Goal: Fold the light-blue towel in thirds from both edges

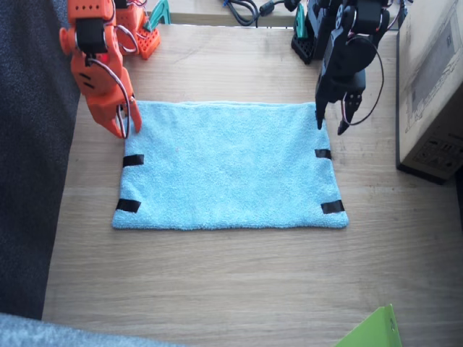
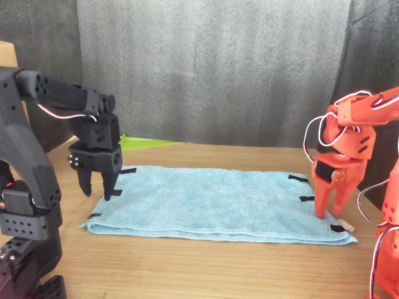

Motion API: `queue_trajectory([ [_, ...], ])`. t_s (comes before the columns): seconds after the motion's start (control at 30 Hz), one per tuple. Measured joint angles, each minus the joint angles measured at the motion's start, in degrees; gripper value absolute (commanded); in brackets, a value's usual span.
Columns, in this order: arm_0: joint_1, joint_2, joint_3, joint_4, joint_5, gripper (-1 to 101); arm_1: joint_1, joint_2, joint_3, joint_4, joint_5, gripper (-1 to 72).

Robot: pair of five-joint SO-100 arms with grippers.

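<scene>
The light-blue towel (image 1: 228, 166) (image 2: 212, 202) lies flat and folded in layers on the wooden table. Black tape strips mark its two short edges (image 1: 133, 160) (image 1: 323, 153). My right gripper (image 1: 124, 127) (image 2: 331, 212), orange, points down at the towel's far corner on its side. Its fingers are slightly apart with the tips at the cloth, and nothing shows between them. My left gripper (image 1: 330, 123) (image 2: 100, 189), black, hangs open just above the opposite far corner. It holds nothing.
A cardboard box (image 1: 434, 87) stands close beside the left arm. A lime-green sheet corner (image 1: 372, 329) lies at the table's near edge. Cables and the arm bases (image 1: 145, 32) sit along the far edge. Dark cloth (image 1: 32, 144) hangs past the table's side.
</scene>
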Motion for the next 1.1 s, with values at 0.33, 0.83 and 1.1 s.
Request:
queue_trajectory([
  [0.33,-1.14,-0.44,0.00,0.00,0.00,25,0.00,-0.97,0.00,-0.09,0.00,20.0],
  [0.83,-0.09,-6.06,-1.49,2.02,-1.49,24,-0.88,-1.58,-0.18,-0.09,-1.05,20.2],
  [1.1,1.41,-10.02,-4.92,3.78,-1.58,24,-0.97,-2.29,-0.18,-0.44,-1.49,20.2],
])
